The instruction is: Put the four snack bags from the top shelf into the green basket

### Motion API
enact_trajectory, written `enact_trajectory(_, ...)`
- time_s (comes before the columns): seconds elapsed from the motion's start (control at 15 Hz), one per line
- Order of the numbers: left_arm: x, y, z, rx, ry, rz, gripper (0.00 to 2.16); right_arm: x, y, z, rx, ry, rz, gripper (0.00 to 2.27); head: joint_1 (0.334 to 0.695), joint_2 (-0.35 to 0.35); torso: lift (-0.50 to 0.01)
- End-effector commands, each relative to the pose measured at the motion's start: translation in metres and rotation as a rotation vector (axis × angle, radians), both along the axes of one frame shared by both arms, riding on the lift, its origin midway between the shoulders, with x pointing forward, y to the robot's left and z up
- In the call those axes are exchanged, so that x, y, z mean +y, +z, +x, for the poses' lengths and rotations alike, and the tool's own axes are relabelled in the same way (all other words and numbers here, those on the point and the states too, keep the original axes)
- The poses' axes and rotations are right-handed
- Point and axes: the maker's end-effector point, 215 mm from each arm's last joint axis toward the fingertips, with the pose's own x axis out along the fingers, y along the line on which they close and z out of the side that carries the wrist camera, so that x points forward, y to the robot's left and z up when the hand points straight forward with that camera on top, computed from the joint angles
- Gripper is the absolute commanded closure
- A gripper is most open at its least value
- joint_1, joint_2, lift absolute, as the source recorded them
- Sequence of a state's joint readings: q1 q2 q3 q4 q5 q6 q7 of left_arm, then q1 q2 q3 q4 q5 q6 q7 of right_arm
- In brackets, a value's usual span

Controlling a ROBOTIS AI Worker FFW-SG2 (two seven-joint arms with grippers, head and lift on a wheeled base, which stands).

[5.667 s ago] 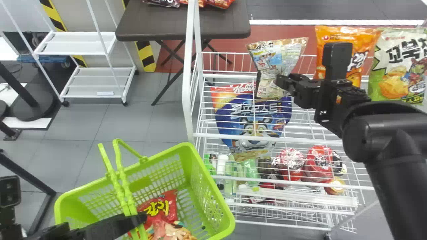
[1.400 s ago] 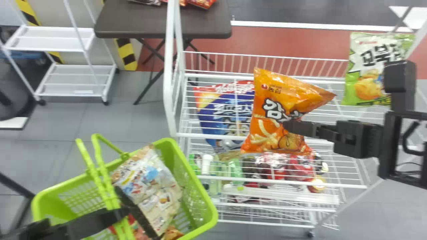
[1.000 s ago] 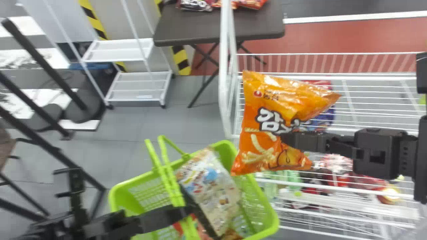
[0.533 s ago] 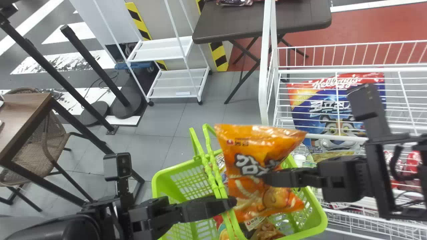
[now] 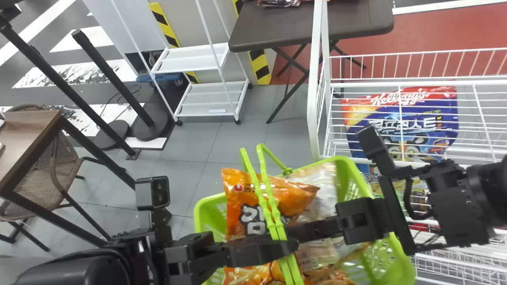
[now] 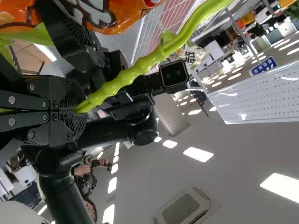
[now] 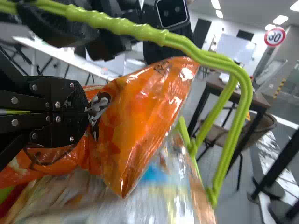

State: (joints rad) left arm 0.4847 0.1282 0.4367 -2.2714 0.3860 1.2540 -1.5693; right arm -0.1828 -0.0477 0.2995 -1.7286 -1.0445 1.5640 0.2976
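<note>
We see grey floor tiles [image 5: 253, 136], a white 2-tier cart [image 5: 194, 63], a woven chair [image 5: 37, 188] by a wooden table [image 5: 23, 136], and lit ceiling panels [image 6: 198, 154].

Count by kind: two grippers, four identifiable bags, one basket, two handles.
Left gripper [image 5: 294, 245], 1; right gripper [image 5: 295, 232], 1. Green basket [image 5: 402, 257], 1, with green handles [image 5: 264, 170], 2. Orange snack bag [image 5: 237, 198], 1; pale snack bag [image 5: 323, 178], 1; green snack bag [image 6: 191, 53], 1; blue-and-red cereal bag [image 5: 447, 122], 1. Bags lower in basket: count unclear. White wire rack [image 5: 313, 95], 1; white cart [image 5: 194, 58], 1, shelves 2. Dark folding table [image 5: 273, 37], 1; wooden table [image 5: 29, 136], 1; woven chair [image 5: 41, 178], 1; round sign [image 7: 274, 36], 1.
</note>
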Motion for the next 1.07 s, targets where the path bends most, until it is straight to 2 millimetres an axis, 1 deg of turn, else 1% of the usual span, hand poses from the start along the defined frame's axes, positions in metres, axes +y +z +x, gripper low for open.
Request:
enact_trajectory(0.0, -0.003, 0.002, -0.002, -0.003, -0.013, -0.012, 2.15, 0.003, -0.002, -0.001, 0.029, 0.02, 0.002, 1.42, 0.695, 0.35, -0.006)
enact_trajectory(0.07, -0.002, 0.002, -0.002, -0.003, -0.011, -0.011, 2.15, 0.0, -0.006, 0.001, 0.023, 0.011, -0.012, 0.23, 0.695, 0.35, -0.006)
enact_trajectory(0.13, -0.001, 0.002, -0.002, -0.004, -0.008, -0.007, 2.15, -0.006, -0.013, 0.003, 0.016, -0.006, -0.034, 0.0, 0.695, 0.35, -0.006)
enact_trajectory(0.2, 0.002, 0.002, -0.001, 0.0, -0.002, -0.006, 2.15, -0.015, -0.011, 0.014, -0.014, -0.037, -0.045, 0.0, 0.695, 0.35, -0.006)
enact_trajectory(0.27, 0.004, 0.001, 0.0, -0.001, 0.002, -0.005, 2.15, -0.03, -0.005, 0.03, -0.041, -0.084, -0.047, 0.04, 0.695, 0.35, -0.006)
enact_trajectory(0.33, 0.005, 0.001, 0.0, 0.001, 0.006, -0.005, 2.15, -0.043, 0.004, 0.046, -0.061, -0.134, -0.032, 0.06, 0.695, 0.35, -0.006)
enact_trajectory(0.4, 0.007, 0.0, 0.001, 0.003, 0.012, -0.003, 2.15, -0.063, 0.018, 0.064, -0.098, -0.192, -0.017, 0.07, 0.695, 0.35, -0.006)
enact_trajectory(0.53, 0.012, -0.001, 0.002, 0.006, 0.023, 0.0, 2.15, -0.121, 0.042, 0.102, -0.178, -0.323, -0.017, 0.07, 0.695, 0.35, -0.006)
enact_trajectory(0.6, 0.016, -0.003, 0.003, 0.008, 0.034, 0.004, 2.15, -0.159, 0.052, 0.121, -0.234, -0.399, -0.047, 0.07, 0.695, 0.35, -0.006)
enact_trajectory(0.67, 0.018, -0.004, 0.003, 0.014, 0.041, 0.003, 2.15, -0.194, 0.053, 0.137, -0.276, -0.471, -0.097, 0.07, 0.695, 0.325, -0.006)
enact_trajectory(0.73, 0.021, -0.006, 0.003, 0.019, 0.048, 0.004, 2.15, -0.229, 0.047, 0.151, -0.308, -0.544, -0.17, 0.07, 0.695, 0.268, -0.006)
enact_trajectory(0.8, 0.022, -0.006, 0.003, 0.02, 0.05, 0.004, 2.15, -0.261, 0.031, 0.164, -0.319, -0.609, -0.261, 0.07, 0.695, 0.22, -0.006)
enact_trajectory(0.87, 0.022, -0.006, 0.003, 0.02, 0.05, 0.004, 2.15, -0.298, 0.015, 0.18, -0.34, -0.672, -0.382, 0.07, 0.695, 0.175, -0.006)
enact_trajectory(0.93, 0.022, -0.007, 0.003, 0.021, 0.05, 0.004, 2.15, -0.329, -0.004, 0.189, -0.346, -0.718, -0.501, 0.06, 0.695, 0.125, -0.006)
enact_trajectory(1.0, 0.023, -0.008, 0.002, 0.025, 0.053, 0.004, 2.15, -0.366, -0.01, 0.219, -0.418, -0.823, -0.585, 0.05, 0.695, 0.033, -0.006)
